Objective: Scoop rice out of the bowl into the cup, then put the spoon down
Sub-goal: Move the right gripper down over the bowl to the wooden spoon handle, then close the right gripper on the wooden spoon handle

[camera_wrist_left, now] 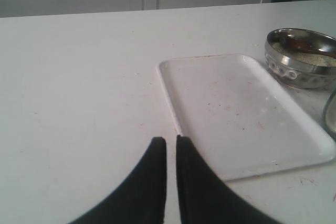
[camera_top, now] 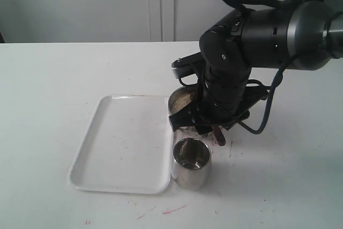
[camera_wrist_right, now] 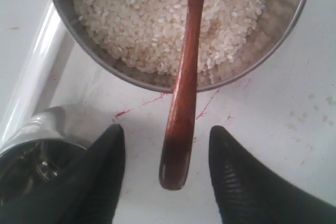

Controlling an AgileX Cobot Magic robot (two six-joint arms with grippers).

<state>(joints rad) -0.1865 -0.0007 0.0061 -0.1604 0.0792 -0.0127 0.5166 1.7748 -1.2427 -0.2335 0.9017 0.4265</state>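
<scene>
The steel bowl (camera_wrist_right: 294,22) holds off-white rice (camera_wrist_right: 142,19). The reddish-brown wooden spoon (camera_wrist_right: 182,93) lies with its head in the rice and its handle sticking out over the rim. My right gripper (camera_wrist_right: 167,132) is open, its fingers on either side of the handle's end without touching it. In the exterior view that gripper (camera_top: 211,124) hangs over the bowl (camera_top: 179,103), and the steel cup (camera_top: 191,163) stands just in front. The cup's rim (camera_wrist_right: 31,150) shows beside one finger. My left gripper (camera_wrist_left: 171,139) is slightly open over bare table, with the bowl (camera_wrist_left: 299,59) far off.
A white rectangular tray (camera_top: 124,143) lies left of the bowl and cup, also seen as the tray (camera_wrist_left: 236,111) in the left wrist view. Red marks speckle the white table (camera_top: 53,79). The right arm's bulk (camera_top: 268,30) looms over the bowl area.
</scene>
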